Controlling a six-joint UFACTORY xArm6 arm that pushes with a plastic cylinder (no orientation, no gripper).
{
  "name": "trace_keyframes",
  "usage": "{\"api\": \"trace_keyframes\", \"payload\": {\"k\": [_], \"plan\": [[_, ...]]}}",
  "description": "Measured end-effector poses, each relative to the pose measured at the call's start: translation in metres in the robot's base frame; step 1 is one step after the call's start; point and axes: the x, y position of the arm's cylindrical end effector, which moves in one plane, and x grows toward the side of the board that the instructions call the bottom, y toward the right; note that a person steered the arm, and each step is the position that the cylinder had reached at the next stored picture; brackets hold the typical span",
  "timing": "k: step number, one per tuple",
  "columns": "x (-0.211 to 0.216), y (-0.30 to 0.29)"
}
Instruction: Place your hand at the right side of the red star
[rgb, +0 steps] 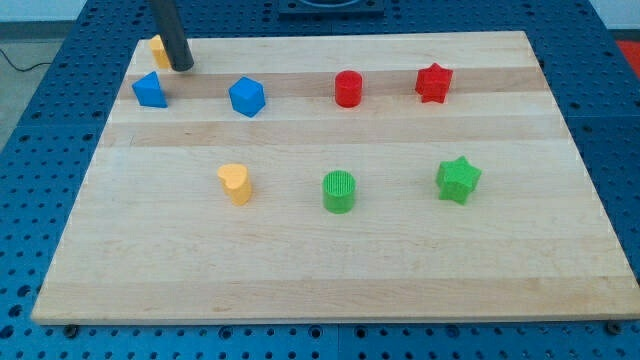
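1. Wooden board (330, 270) is lying on a blue perforated table (40, 150), carrying 8 small coloured blocks.
2. My tip (183, 67) is moving near the board's top-left corner; the dark rod ends plainly, with no claw to open or close, and it is holding nothing.
3. Just beside the tip, on the view's left, a yellow block (158, 49) is sitting partly hidden by the rod; its shape cannot be made out, and whether the 2 are touching cannot be told.
4. Below the tip, a blue block (150, 90) is standing near the left edge, and a second blue block, (246, 97) roughly cube-like, is sitting to its right.
5. Continuing along the upper row, a red cylinder (348, 88) is standing left of the red star (434, 83), which is sitting toward the board's top right, well apart from the tip.
6. Along the lower row, a yellow heart-shaped block (236, 184) is sitting at the view's left, a green cylinder (339, 191) in the middle, and a green star (458, 180) at the right, below the red star.
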Motion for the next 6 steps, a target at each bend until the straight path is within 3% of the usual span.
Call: {"api": "trace_keyframes", "payload": {"k": [1, 3, 6], "plan": [[0.012, 0.035], [0.000, 0.177], [-0.011, 0.453]]}}
